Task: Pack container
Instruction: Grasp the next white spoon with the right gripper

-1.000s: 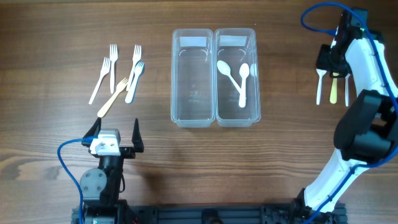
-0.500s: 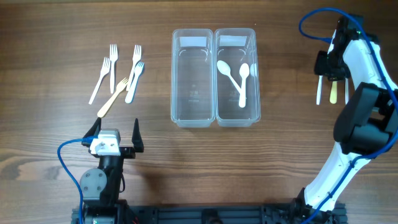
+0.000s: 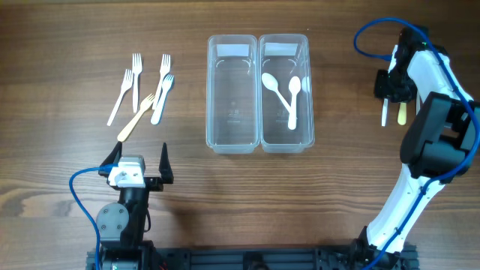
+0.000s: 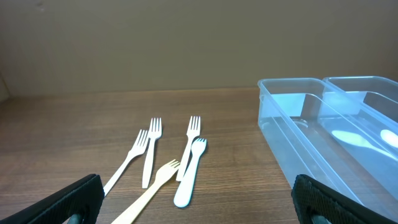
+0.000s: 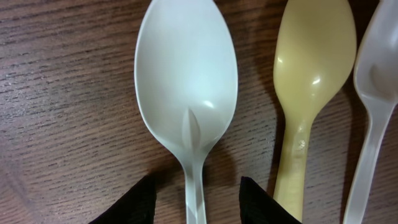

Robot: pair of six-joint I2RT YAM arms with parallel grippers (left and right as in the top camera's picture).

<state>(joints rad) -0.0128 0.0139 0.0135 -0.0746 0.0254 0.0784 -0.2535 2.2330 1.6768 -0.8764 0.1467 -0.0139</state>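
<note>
Two clear containers stand side by side mid-table: the left one (image 3: pixel 232 142) is empty, the right one (image 3: pixel 306 112) holds two white spoons (image 3: pixel 289 94). My right gripper (image 3: pixel 389 88) is open and low over the table at the far right. Its fingertips (image 5: pixel 196 202) straddle the handle of a white spoon (image 5: pixel 186 81). A yellow spoon (image 5: pixel 311 68) and another white spoon (image 5: pixel 376 93) lie beside it. Several white forks (image 3: pixel 135 71) and a yellow fork (image 3: pixel 137 118) lie at the left, also in the left wrist view (image 4: pixel 189 158). My left gripper (image 3: pixel 141 159) is open and empty, just short of the forks.
The white spoon (image 3: pixel 385 114) and yellow spoon (image 3: pixel 402 114) stick out below the right gripper in the overhead view. The right arm's base (image 3: pixel 328 257) and blue cable stand near the right edge. The containers (image 4: pixel 311 124) show at the right of the left wrist view.
My right gripper has moved left and toward the near side, coming down over the spoons at the right. The left arm, forks and containers have not moved.
</note>
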